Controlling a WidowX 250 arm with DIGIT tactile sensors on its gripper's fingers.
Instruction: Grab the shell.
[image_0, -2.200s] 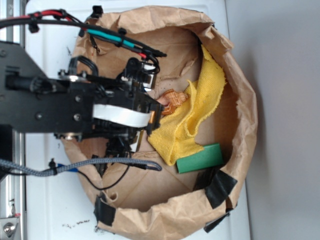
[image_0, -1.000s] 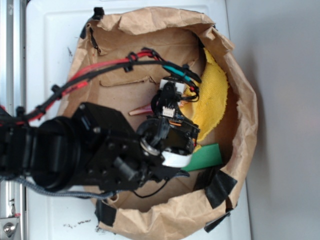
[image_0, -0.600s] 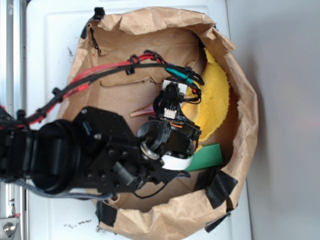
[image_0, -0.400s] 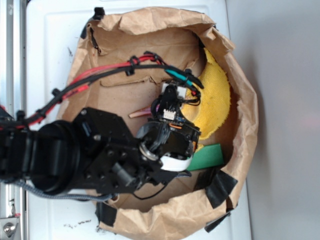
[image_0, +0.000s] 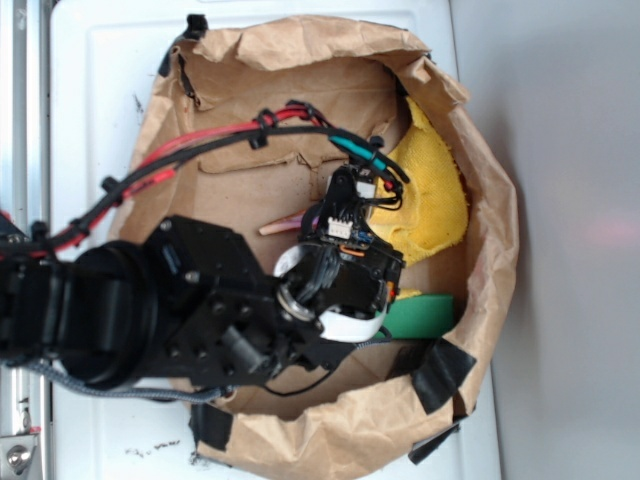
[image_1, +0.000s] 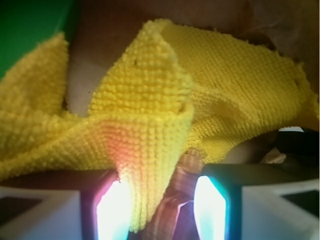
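Shell: I see its thin pointed end (image_0: 283, 226) poking out to the left of the arm in the top view, and a tan, stripy bit (image_1: 181, 186) low between my two fingers in the wrist view

Gripper (image_1: 161, 207): my fingers sit on each side of the shell and a fold of cloth, with a gap between them – I cannot tell if they are squeezing yet

Yellow cloth (image_1: 150, 110): it is bunched up and hangs over the shell, so most of the shell is hidden from my wrist camera

Green block (image_0: 420, 315): it lies by the bag wall, close to the arm but out of the way

Paper bag (image_0: 490, 240): its tall sides keep everything in – I think that is why I reach in from above

What could go wrong: I may pinch the cloth along with the shell
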